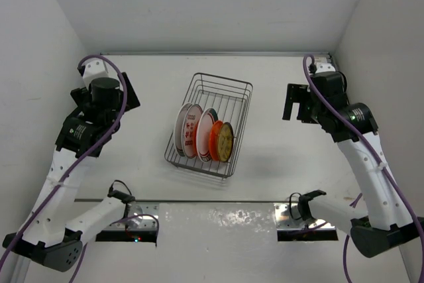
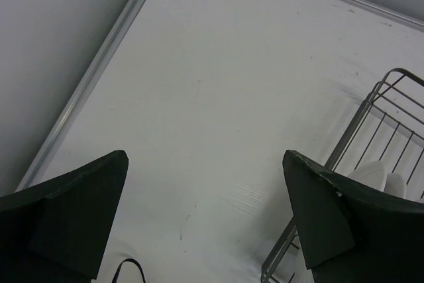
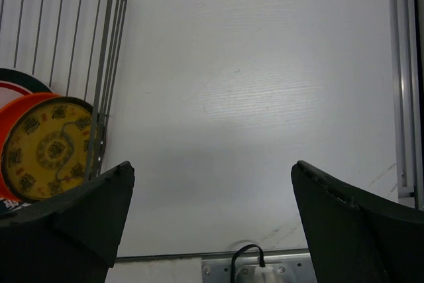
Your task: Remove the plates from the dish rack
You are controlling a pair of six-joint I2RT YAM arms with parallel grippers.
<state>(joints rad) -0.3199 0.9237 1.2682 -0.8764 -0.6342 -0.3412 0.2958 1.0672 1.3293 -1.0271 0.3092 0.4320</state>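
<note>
Right, the white worktop (image 1: 271, 157) spreads out below, and centre stage sits the silver-grey wire dish rack (image 1: 222, 79), set at a slight angle. The left pincer (image 2: 204, 164) hangs off the rack's left side and the right pincer (image 3: 212, 170) off its right, both spread wide and gripping nothing. Only the top view gives the whole row of small round plates (image 1: 202, 134), standing on edge in the rack's near half. The right wrist also shows the face of the yellow patterned plate (image 3: 46, 147) through the wires. The left wrist catches just a rack corner and a pale plate edge (image 2: 374, 173).
</note>
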